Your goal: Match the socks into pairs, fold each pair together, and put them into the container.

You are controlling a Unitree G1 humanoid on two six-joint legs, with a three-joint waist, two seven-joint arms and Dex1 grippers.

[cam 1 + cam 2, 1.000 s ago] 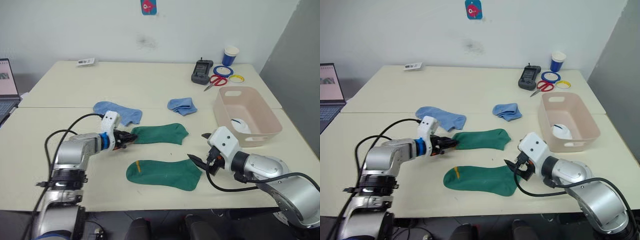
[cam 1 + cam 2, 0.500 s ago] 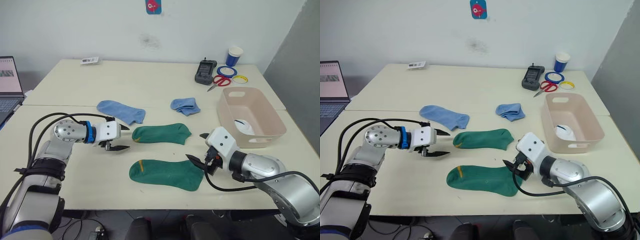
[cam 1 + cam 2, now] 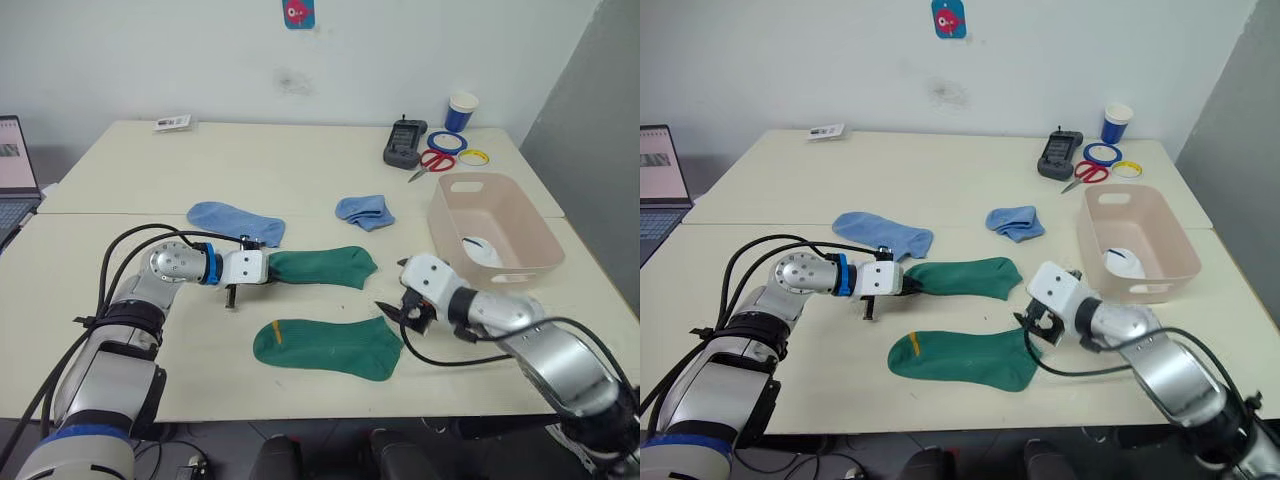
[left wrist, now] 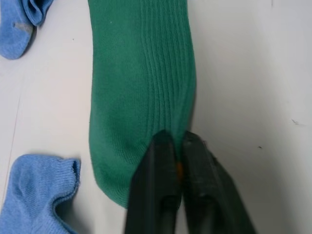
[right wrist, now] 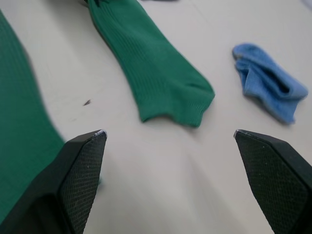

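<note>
1. Left gripper (image 4: 176, 163) pinched shut on the toe end of the far green sock (image 3: 320, 266); both fingers pressed together with the fabric edge and a bit of yellow stripe between them, seen in the left wrist view. In the head view it sits at the sock's 9 o'clock end.
2. Right gripper (image 5: 168, 161) spread wide, nothing between the fingers (image 5: 83, 168). It hovers at the 3 o'clock end (cuff) of the near green sock (image 3: 328, 347), just beside or touching it, can't tell which.
3. Far green sock lies flat, long axis 9 to 3 o'clock, cuff toward 3. Near green sock lies flat at its 6 o'clock, apart from it, yellow stripe at its 9 o'clock end.
4. Flat light blue sock (image 3: 235, 222) at 11 o'clock of the left gripper, near it. In the left wrist view its edge lies just beside the green toe.
5. Crumpled light blue sock (image 3: 365, 211) at 12 o'clock of the far green sock's cuff, a bit apart from it.
6. Container (image 3: 527, 240) at 2 o'clock of the right gripper, near the table's right edge; beige-pink tub, slot handle visible at the far end.
7. White sock bundle (image 3: 483, 251) inside the container, toward its near end.
8. Far at 12 o'clock of the container: red scissors (image 3: 431, 162), blue ring (image 3: 447, 142), yellow ring (image 3: 473, 157), black device (image 3: 404, 142), blue-and-white paper cup (image 3: 461, 111).
9. Laptop (image 3: 15, 175) at the far 9 o'clock edge. Small card (image 3: 171, 123) at the table's back, about 11 o'clock.
</note>
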